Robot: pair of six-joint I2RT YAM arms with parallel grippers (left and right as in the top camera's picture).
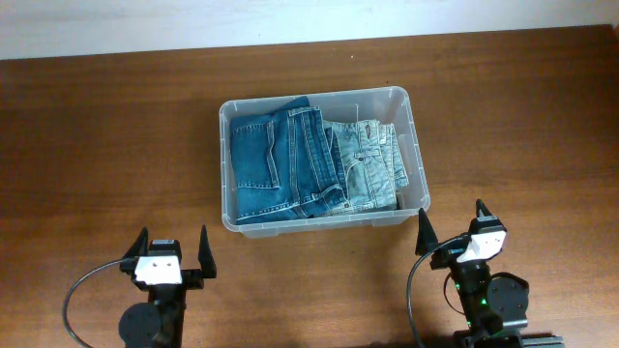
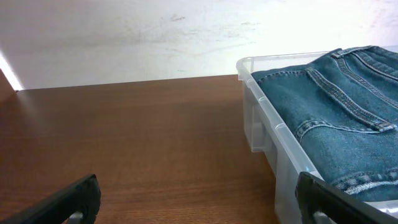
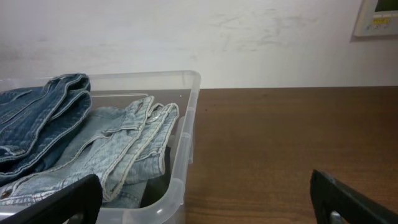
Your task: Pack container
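Note:
The clear plastic container [image 1: 418, 145] stands at the middle of the table. Inside it lie folded dark blue jeans [image 1: 271, 159] on the left and lighter blue jeans [image 1: 366, 164] on the right. My left gripper [image 1: 174, 253] is open and empty, near the table's front edge, left of the container. My right gripper [image 1: 450, 224] is open and empty, just off the container's front right corner. The left wrist view shows the container's left wall [image 2: 267, 134] and the dark jeans [image 2: 336, 106]. The right wrist view shows the container's right rim [image 3: 189, 124] and the light jeans [image 3: 118, 146].
The brown wooden table [image 1: 116, 135] runs to a pale wall at the back. A small white framed panel [image 3: 378, 18] hangs on the wall at the far right in the right wrist view.

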